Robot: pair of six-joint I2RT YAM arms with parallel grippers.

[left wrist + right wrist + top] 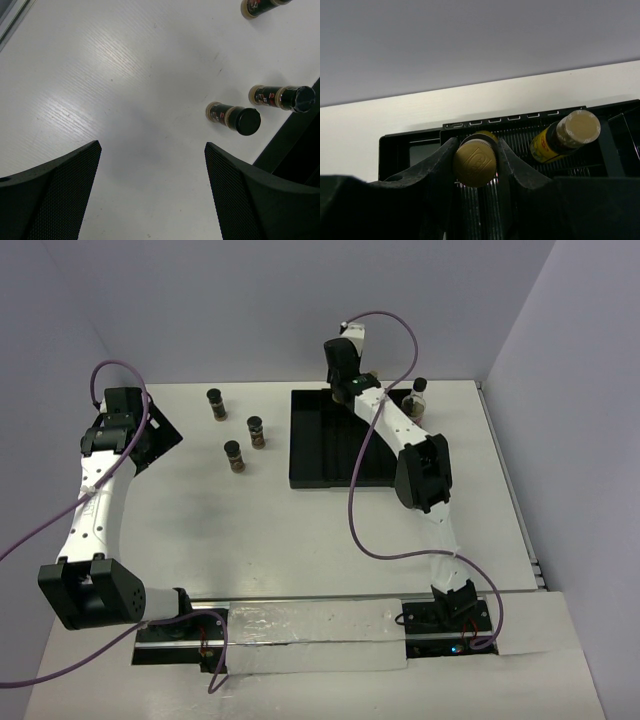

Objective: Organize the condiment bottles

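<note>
Three short dark brown bottles with black lids stand left of the black ribbed tray [325, 455]: one far [216, 403], one middle [257, 430], one near [234, 455]. They also show in the left wrist view [235, 117], [282, 97], [257, 6]. My left gripper [160, 440] [152, 147] is open and empty, left of them. My right gripper [350, 388] [476, 145] is shut on a yellow bottle with a tan cap [475, 162] over the tray's far end. A second yellow bottle [565, 137] stands in the tray. A pale bottle with a black cap [420, 395] stands right of the tray. No reddish bottle shows.
The tray's edge [295, 145] lies just right of the brown bottles. The back wall stands close behind the tray's far rim [515, 120]. The right wall borders the table's right edge [505, 470]. The right arm [400, 430] stretches over the tray.
</note>
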